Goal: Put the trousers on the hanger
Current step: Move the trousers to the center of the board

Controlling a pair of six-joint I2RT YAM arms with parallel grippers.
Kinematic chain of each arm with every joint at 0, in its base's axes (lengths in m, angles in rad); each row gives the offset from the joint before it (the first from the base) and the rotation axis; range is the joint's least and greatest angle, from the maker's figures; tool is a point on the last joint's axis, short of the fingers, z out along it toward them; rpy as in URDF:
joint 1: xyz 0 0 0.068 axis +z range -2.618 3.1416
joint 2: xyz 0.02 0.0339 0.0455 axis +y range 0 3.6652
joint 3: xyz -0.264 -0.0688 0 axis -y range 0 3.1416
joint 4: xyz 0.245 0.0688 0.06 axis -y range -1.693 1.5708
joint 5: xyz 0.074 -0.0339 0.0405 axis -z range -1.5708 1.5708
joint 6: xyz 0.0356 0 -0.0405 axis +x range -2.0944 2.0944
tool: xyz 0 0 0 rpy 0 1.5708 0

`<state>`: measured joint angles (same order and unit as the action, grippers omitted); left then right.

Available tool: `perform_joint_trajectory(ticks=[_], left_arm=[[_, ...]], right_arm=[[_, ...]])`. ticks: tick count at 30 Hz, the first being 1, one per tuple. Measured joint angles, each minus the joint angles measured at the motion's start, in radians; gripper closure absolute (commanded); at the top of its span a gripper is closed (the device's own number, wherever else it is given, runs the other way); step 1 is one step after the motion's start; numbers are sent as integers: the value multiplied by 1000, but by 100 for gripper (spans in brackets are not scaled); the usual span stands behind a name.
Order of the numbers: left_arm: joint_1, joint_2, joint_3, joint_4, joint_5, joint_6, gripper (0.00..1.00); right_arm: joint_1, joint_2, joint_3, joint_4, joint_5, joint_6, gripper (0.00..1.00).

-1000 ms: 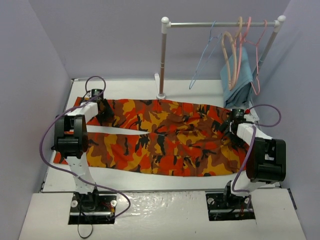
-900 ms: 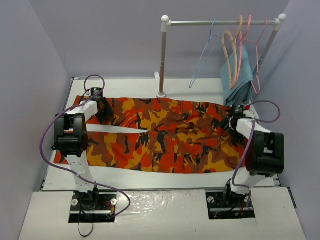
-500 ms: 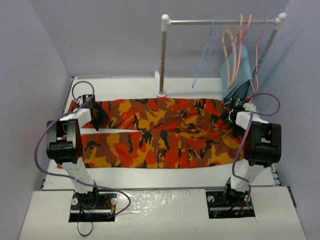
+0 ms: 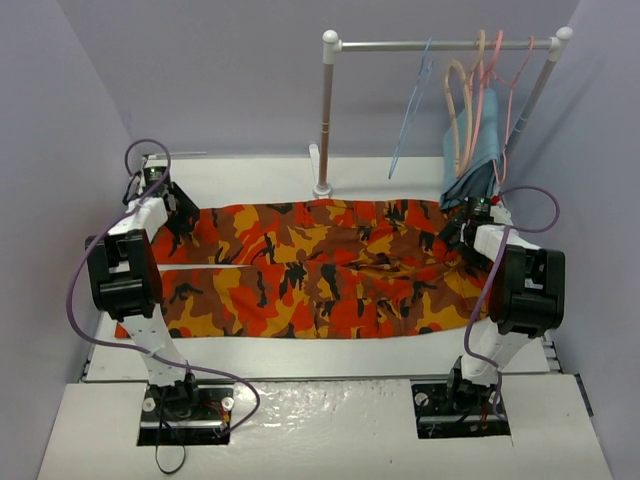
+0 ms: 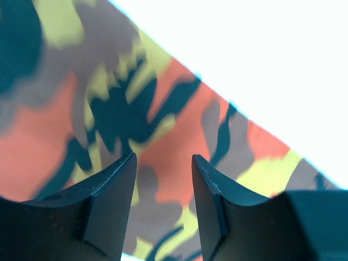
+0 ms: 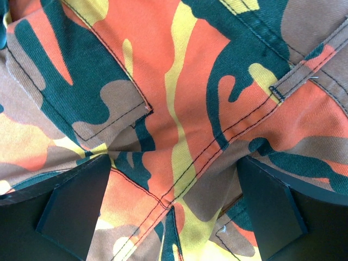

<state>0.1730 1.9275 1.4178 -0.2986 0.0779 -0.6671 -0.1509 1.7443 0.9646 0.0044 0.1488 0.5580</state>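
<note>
You were at the laying-out step: the trousers lay flat across the surface, and the hanger hung untouched on the rail. Your left tool stood part-closed over a leg's edge; whether it pinched cloth could not be told. Your right tool was spread wide, pressing on the waist. Next you would probably need to fold the trousers and fetch the hanger. Since a second earlier, the left arm had swung to the far-left corner and the legs lay straighter, closer together.
</note>
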Motion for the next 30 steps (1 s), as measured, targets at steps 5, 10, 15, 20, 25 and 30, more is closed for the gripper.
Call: perform_joint_trajectory(ticks=[5,10,15,20,25,30], left_arm=[[54,94,114,-12,-3,26,58],[64,180,146,-16,-4,43,58],[74,208,172,-19,1,50,58],[120,238,215,-25,25,32,58],[162,251,232,-20,45,10,58],[166,256,241,-20,60,6,56]], right_arm=[[0,0,0,0,-5,-8,1],[0,0,0,1,-7,-9,0],[-6,0,-1,3,-9,-8,0],[-17,-1,-3,8,-15,-3,0],[-26,-2,-3,15,-24,6,0],[-27,-3,-3,15,-28,6,0]])
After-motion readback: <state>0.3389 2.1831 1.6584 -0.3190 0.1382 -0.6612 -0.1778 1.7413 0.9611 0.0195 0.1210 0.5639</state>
